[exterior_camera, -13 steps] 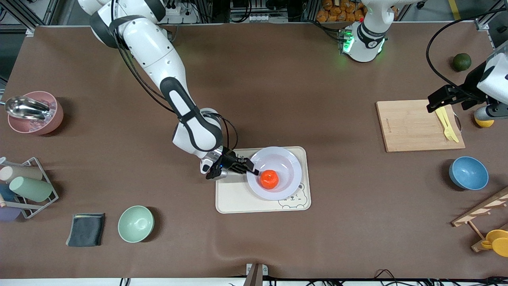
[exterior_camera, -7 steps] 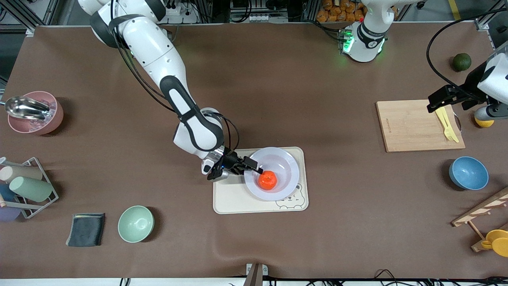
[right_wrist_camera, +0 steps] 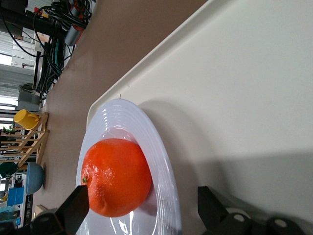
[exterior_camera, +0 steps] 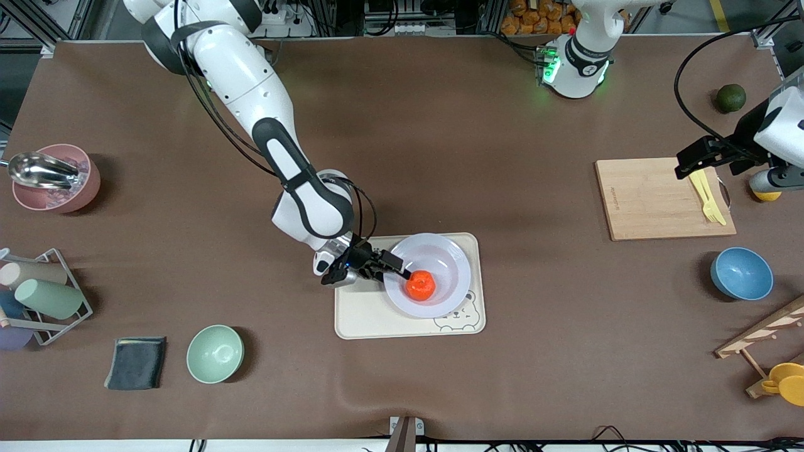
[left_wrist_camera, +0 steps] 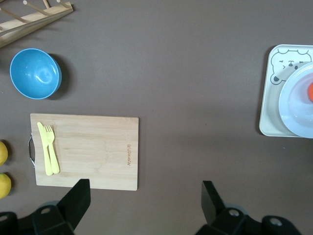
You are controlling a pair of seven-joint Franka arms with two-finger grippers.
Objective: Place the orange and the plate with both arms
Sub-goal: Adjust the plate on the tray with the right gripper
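The orange (exterior_camera: 421, 285) lies in the plate (exterior_camera: 452, 251), which rests on a cream bear-printed tray (exterior_camera: 364, 314) mid-table. My right gripper (exterior_camera: 392, 269) is open and low at the plate's rim on the side toward the right arm's end. In the right wrist view its jaws (right_wrist_camera: 142, 208) straddle the plate's rim (right_wrist_camera: 146, 127), with one finger beside the orange (right_wrist_camera: 116, 176) and the other over the tray (right_wrist_camera: 244, 98). My left gripper (exterior_camera: 691, 160) is open and empty, up over the cutting board's corner; its wrist view (left_wrist_camera: 145, 203) shows bare table between the fingers.
A wooden cutting board (exterior_camera: 659, 198) with yellow cutlery (exterior_camera: 706, 198), a blue bowl (exterior_camera: 741, 273), a lemon (exterior_camera: 766, 191) and a dark green fruit (exterior_camera: 731, 98) lie toward the left arm's end. A green bowl (exterior_camera: 215, 353), grey cloth (exterior_camera: 136, 363), cup rack (exterior_camera: 38, 298) and pink bowl (exterior_camera: 53, 179) lie toward the right arm's end.
The right gripper, the plate with the orange and the tray have all shifted a little toward the right arm's end. The left arm has not moved.
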